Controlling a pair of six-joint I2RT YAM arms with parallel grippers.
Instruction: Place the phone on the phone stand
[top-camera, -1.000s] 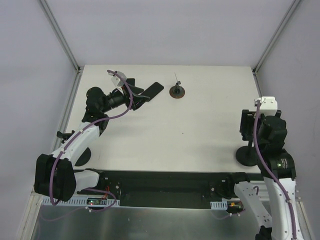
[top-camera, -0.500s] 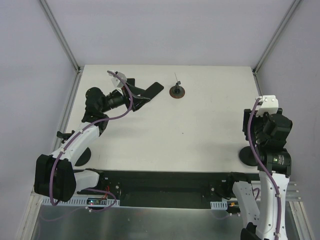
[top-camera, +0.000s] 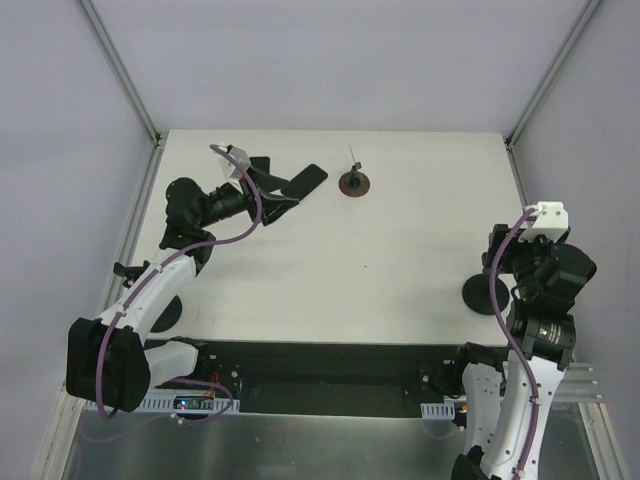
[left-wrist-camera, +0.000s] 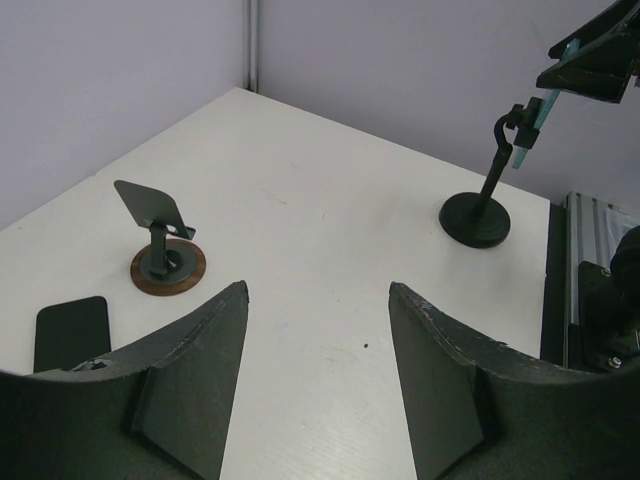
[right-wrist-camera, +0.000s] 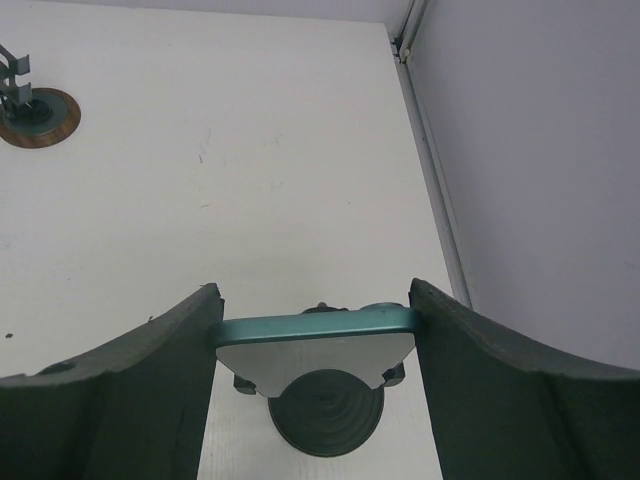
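The black phone (top-camera: 306, 180) (left-wrist-camera: 70, 331) lies flat on the table at the back left. My left gripper (top-camera: 277, 188) (left-wrist-camera: 316, 290) hovers just beside it, open, with only bare table between its fingers. A small phone stand (top-camera: 353, 183) (left-wrist-camera: 166, 262) on a brown disc stands right of the phone. A second, taller phone stand with a round black base (top-camera: 485, 295) (left-wrist-camera: 475, 218) is at the right edge. My right gripper (top-camera: 497, 252) (right-wrist-camera: 315, 290) is shut on its teal top plate (right-wrist-camera: 315, 328), one finger on each end.
The white table (top-camera: 400, 250) ends in metal frame rails at both sides (top-camera: 130, 90) (right-wrist-camera: 430, 170), close to the right arm. A small dark speck (left-wrist-camera: 365, 346) marks the table's middle. The black mounting rail (top-camera: 330, 365) runs along the near edge.
My right arm has stayed near the right edge with the tall stand in its grip, and the stand's base has slid a little left and away. The left gripper has tipped slightly.
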